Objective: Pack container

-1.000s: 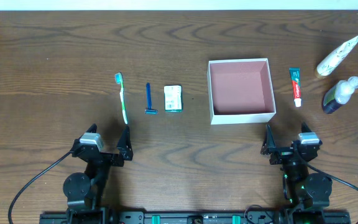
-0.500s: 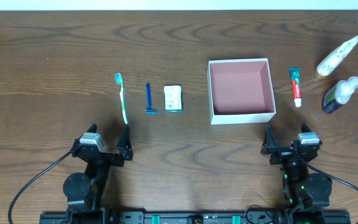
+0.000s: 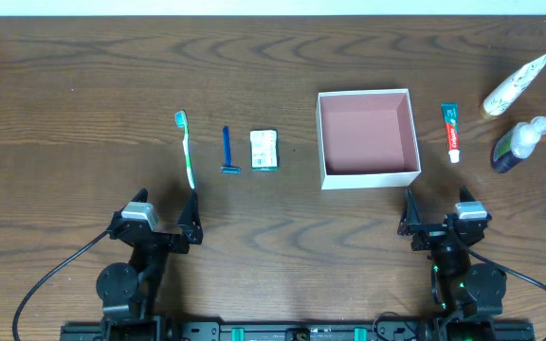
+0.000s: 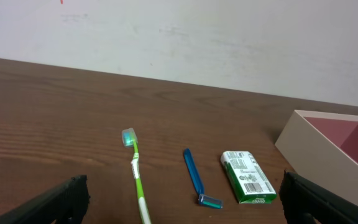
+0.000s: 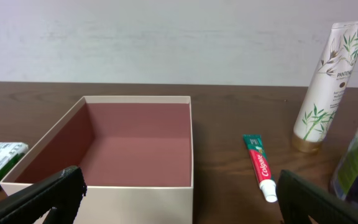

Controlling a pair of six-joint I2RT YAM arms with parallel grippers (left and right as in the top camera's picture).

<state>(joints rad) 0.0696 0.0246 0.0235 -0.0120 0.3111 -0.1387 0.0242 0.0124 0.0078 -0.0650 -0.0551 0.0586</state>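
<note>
The container is a square white box with an empty dusty pink inside; it also shows in the right wrist view and at the right of the left wrist view. Left of it lie a green toothbrush, a blue razor and a white-green packet. Right of it lie a toothpaste tube, a white bamboo-print tube and a dark pump bottle. My left gripper and right gripper are open and empty near the front edge.
The table is dark wood. A pale wall rises behind its far edge in both wrist views. The left gripper faces the toothbrush, razor and packet; the right gripper faces the box and toothpaste.
</note>
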